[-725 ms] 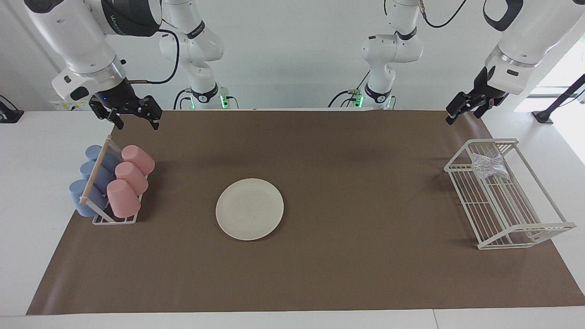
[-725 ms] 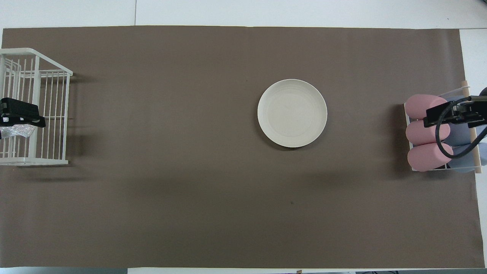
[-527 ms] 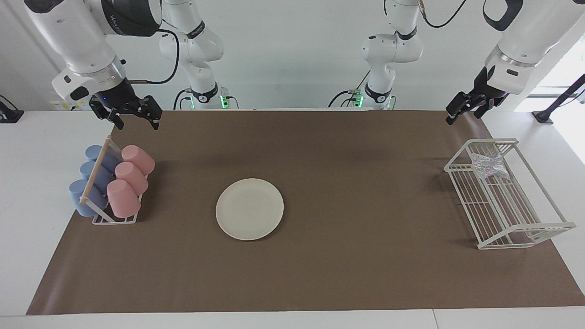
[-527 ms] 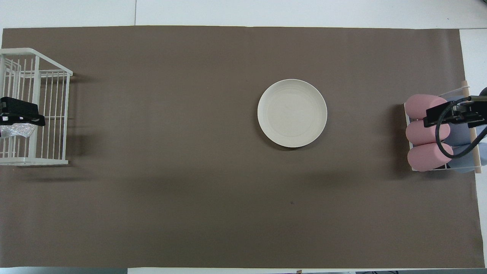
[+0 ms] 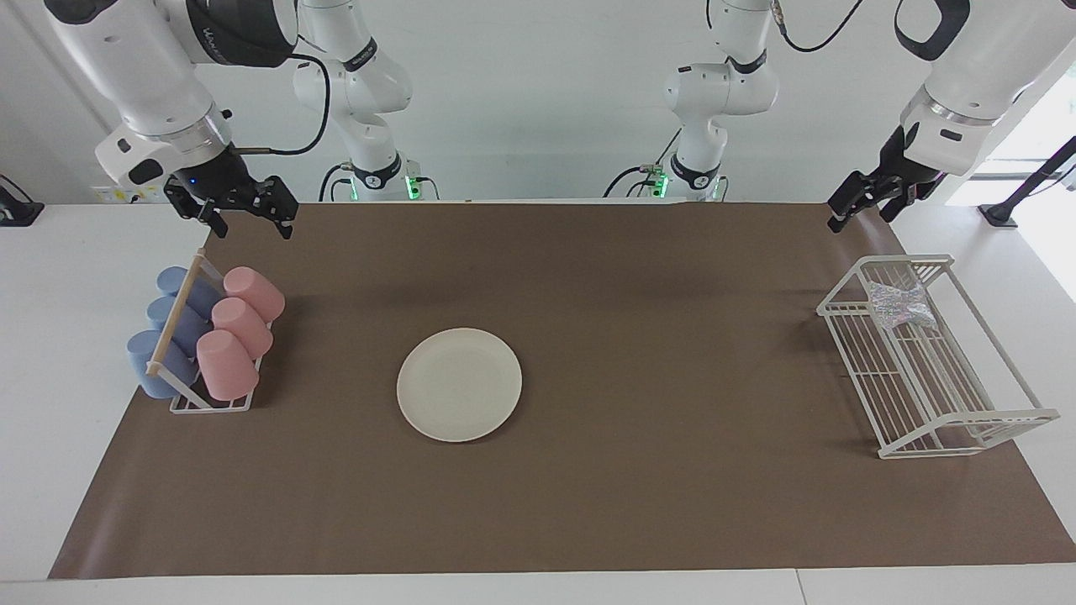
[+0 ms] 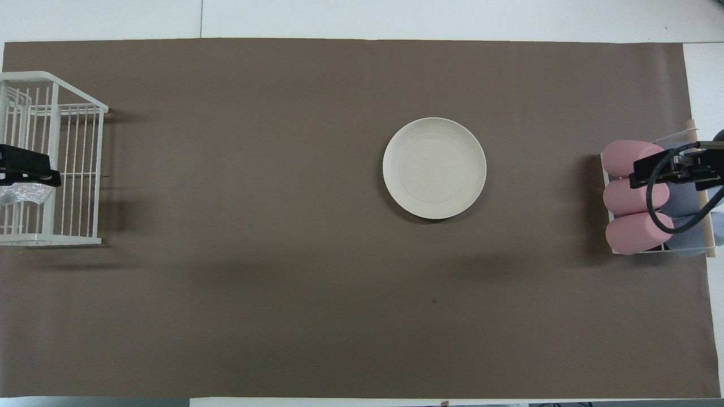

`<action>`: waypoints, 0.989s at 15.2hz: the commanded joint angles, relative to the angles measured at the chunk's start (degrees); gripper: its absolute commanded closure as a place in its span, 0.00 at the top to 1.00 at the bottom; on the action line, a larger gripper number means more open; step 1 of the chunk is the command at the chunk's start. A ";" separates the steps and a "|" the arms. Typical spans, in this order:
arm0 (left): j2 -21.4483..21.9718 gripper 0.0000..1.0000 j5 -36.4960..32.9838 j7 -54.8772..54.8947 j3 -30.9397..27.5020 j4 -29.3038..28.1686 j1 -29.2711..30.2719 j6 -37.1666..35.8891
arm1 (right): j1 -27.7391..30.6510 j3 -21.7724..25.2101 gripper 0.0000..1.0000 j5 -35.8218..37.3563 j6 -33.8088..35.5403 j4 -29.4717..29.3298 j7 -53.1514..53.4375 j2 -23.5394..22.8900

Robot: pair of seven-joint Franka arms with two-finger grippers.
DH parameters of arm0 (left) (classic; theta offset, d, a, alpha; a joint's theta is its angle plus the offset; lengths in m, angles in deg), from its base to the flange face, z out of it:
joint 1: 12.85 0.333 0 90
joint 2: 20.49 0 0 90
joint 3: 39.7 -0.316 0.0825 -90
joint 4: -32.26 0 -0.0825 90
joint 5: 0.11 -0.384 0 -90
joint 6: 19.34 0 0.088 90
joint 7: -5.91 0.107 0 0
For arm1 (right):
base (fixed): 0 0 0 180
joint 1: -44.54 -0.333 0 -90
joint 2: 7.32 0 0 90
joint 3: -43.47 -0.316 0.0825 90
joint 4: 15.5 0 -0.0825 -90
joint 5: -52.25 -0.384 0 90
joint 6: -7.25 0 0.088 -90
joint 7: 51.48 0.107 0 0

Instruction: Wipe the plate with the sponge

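Note:
The cream-white plate point(image 5: 459, 384) lies flat on the brown mat near the table's middle; it also shows in the overhead view point(image 6: 434, 168). The silvery, wrinkly sponge point(image 5: 901, 304) lies in a white wire rack point(image 5: 908, 260) at the left arm's end of the table, partly hidden in the overhead view point(image 6: 22, 195). My left gripper point(image 5: 857, 206) is raised over the rack and the sponge, well clear of both; it also shows in the overhead view point(image 6: 28, 172). My right gripper point(image 5: 245, 215) is open and empty, raised over the cup rack point(image 6: 673, 169).
A small rack point(image 5: 210, 405) with pink and blue cups on their sides stands at the right arm's end of the table. The wire rack also shows in the overhead view point(image 6: 54, 130). The brown mat point(image 5: 656, 336) covers most of the table.
My left gripper has shifted slightly toward its own end of the table, still raised over the rack. The right arm, plate and sponge have not moved.

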 commanded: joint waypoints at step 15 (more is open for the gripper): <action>1.44 1.00 0.66 -1.44 0.69 -1.51 0.60 1.32 | -0.11 -5.57 1.00 -1.61 -0.92 0.57 34.72 1.14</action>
